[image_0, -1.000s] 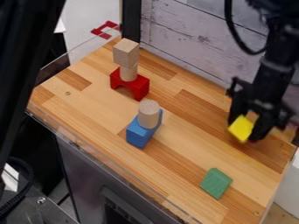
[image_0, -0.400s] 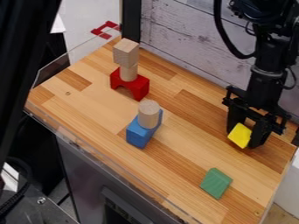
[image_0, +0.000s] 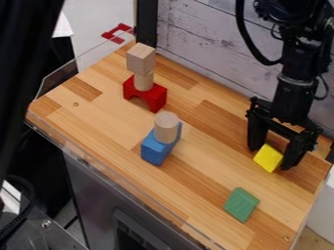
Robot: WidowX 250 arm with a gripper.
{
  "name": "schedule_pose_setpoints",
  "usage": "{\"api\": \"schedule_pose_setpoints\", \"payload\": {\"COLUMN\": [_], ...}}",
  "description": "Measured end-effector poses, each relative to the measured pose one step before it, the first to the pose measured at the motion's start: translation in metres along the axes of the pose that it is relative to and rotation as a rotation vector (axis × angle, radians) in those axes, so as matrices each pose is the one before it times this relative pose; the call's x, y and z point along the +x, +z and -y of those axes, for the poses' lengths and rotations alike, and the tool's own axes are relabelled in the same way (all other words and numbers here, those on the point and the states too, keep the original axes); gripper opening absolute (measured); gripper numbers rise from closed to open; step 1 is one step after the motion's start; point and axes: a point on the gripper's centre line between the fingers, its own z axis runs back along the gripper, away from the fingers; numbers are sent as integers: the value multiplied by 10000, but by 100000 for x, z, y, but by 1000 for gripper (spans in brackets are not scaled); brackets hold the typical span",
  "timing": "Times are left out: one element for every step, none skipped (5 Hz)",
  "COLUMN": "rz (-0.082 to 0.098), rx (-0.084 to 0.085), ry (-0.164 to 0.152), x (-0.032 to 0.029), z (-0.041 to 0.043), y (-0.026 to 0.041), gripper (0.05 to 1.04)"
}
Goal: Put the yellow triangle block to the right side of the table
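Beside pale weathered boards (image_0: pixel 209 41), the yellow triangle block (image_0: pixel 268 158) has been lowered to the right side of the table (image_0: pixel 215 161) and released between the widened fingers of the gripper (image_0: pixel 270 158), so placement seems achieved, only withdrawal being left

Passage across the bench (image_0: pixel 209 171) is available between the blue block (image_0: pixel 155 149) and the green block (image_0: pixel 241 205). Obstructions: tall red-arch stack (image_0: pixel 153 96) toward the left edge; wall (image_0: pixel 202 46) along the back edge; gripper (image_0: pixel 271 159) and yellow block (image_0: pixel 267 158) near the back-right corner.
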Motion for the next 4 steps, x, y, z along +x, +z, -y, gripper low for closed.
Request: {"api": "schedule_pose_setpoints", "payload": {"rz": [-40,318,1263,244], "rx": [99,648,506,-147], "ry": [73,457,625,838], "x": [-312,-2111,-2221,-1189], "z": [-146,-761,-1320,-3669], "y": [12,2025,5067,1163], "gripper": [993,995,995,995]}}
